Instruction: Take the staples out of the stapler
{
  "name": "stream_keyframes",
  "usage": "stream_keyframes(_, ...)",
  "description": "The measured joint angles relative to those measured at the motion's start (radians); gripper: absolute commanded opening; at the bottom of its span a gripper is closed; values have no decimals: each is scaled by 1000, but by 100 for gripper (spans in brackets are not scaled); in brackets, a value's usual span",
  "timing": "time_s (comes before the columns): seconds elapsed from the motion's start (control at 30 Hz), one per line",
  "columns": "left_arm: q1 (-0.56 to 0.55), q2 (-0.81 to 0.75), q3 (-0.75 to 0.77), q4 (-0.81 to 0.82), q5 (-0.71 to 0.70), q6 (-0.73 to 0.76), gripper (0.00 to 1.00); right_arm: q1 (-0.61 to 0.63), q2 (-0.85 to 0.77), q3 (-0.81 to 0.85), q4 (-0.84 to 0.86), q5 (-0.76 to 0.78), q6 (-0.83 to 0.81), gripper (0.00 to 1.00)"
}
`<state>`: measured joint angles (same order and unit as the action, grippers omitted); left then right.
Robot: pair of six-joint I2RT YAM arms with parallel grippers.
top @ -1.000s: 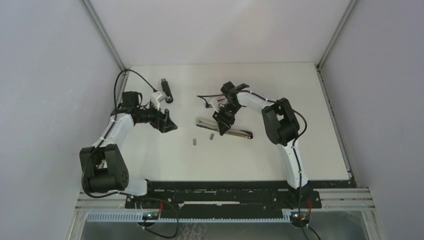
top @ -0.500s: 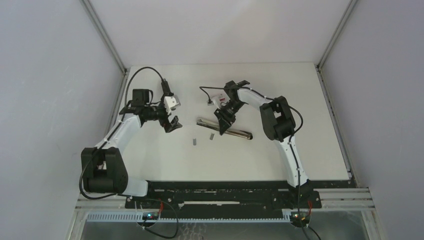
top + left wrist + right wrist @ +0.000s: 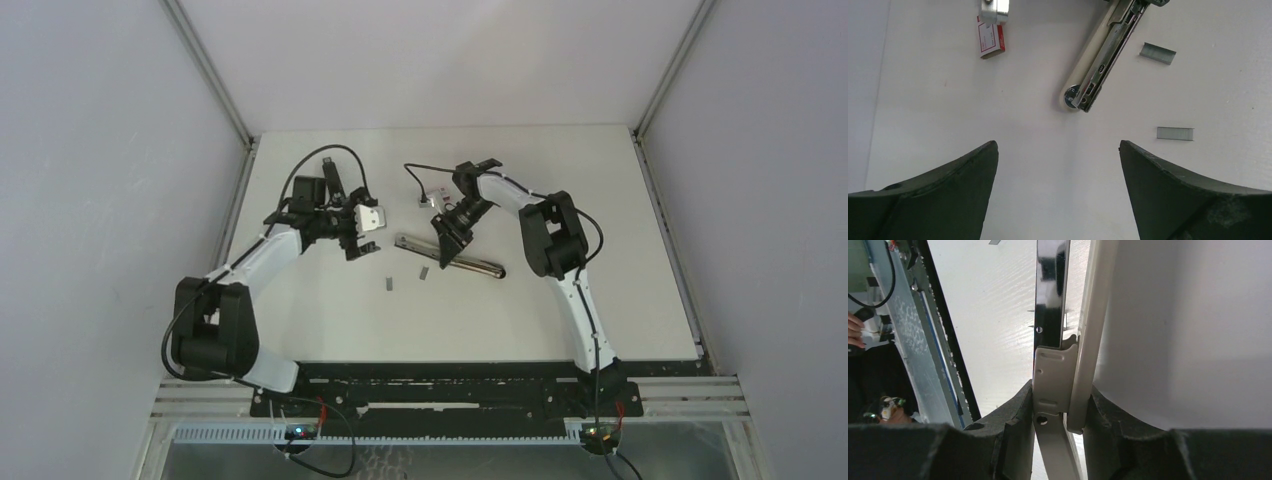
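- Two short strips of staples already lie out on the table, just beside the stapler.
- Our right gripper is clamped on the opened stapler's middle.
- Our left gripper hovers near its end, jaws apart and empty.
- We cannot tell whether more staples remain inside.

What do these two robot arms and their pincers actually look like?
The left arm and right arm are slim white tubes linked by chunky black joints. The left gripper and right gripper each have two dark, matte, wedge-shaped fingers. Thin black cables loop near the wrists.
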<state>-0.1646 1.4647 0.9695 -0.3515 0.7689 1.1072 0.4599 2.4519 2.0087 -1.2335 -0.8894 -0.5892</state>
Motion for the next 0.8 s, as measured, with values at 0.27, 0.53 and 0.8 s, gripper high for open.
stream_keyframes(0.27, -71, 101, 24, -16, -56, 103, 97, 0, 18, 3, -29, -32, 0, 28)
stream_keyframes(0.53, -160, 174, 80, -26, -152, 162, 84, 0, 34, 15, -41, -55, 0, 29)
stream_keyframes(0.8, -203, 189, 74, 1, -225, 213, 76, -5, 47, 24, -57, -79, -2, 29)
